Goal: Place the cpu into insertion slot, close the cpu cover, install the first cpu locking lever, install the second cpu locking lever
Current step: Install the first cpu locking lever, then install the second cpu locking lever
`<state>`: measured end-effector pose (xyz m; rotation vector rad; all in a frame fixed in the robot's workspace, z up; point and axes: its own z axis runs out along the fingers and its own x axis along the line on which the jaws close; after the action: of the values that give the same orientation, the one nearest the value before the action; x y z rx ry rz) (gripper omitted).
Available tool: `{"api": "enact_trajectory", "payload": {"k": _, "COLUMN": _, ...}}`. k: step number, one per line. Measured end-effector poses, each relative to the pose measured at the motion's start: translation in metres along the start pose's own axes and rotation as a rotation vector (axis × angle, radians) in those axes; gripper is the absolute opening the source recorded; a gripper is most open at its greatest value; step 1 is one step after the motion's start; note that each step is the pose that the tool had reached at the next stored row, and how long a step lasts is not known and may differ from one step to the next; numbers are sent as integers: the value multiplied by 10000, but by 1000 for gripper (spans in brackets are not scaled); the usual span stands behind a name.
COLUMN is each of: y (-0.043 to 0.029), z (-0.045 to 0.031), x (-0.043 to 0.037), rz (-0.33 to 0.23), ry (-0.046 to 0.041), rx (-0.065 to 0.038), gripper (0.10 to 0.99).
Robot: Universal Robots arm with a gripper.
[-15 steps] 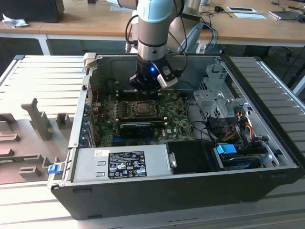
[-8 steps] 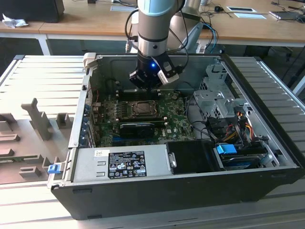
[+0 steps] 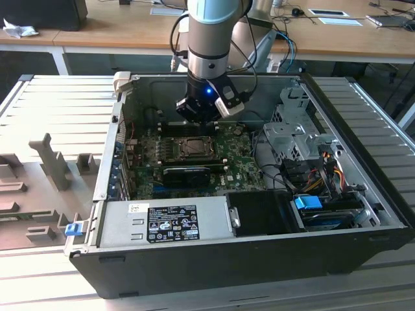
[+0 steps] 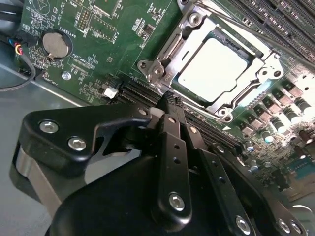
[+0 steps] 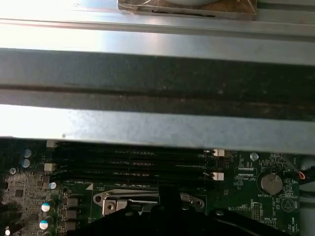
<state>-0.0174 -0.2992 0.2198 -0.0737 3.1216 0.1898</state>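
Note:
The cpu [image 4: 216, 66], a pale square chip, lies flat inside the insertion slot [image 4: 152, 66] on the green board. Its cover [image 4: 195, 34], a silvery frame with a square window, lies down around the chip. A thin metal lever [image 4: 170, 46] runs along one side of the socket. My gripper [image 4: 168, 98] hovers just off the socket's corner, with its black fingers [image 4: 172, 147] pressed together and nothing between them. In the exterior view the gripper [image 3: 198, 118] hangs just behind the socket [image 3: 192, 149], inside the open computer case. In the first wrist view the socket's edge [image 5: 128, 199] lies next to the gripper [image 5: 167, 204].
Black memory slots [image 5: 133, 162] run between the socket and the case wall [image 5: 157, 73]. A coin battery [image 4: 53, 43] sits on the board. The power supply [image 3: 165, 220] lines the case's front, and a drive cage [image 3: 295, 133] and cables [image 3: 324, 172] stand at the exterior view's right.

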Motion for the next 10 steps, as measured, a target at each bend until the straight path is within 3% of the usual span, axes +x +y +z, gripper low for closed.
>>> {"api": "enact_trajectory", "payload": {"k": 3, "y": -26, "z": -3, "x": 1, "rz": 0, "ry": 0, "rx": 0, "gripper": 106}}
{"api": "enact_trajectory", "payload": {"k": 6, "y": -27, "z": -81, "x": 1, "rz": 0, "ry": 0, "rx": 1, "gripper": 106}}
{"api": "enact_trajectory", "payload": {"k": 9, "y": -2, "z": -295, "x": -3, "rz": 0, "ry": 0, "rx": -1, "gripper": 106}}
{"api": "enact_trajectory", "payload": {"k": 10, "y": -1, "z": -318, "x": -4, "rz": -1, "ry": 1, "rx": 0, "gripper": 106}}
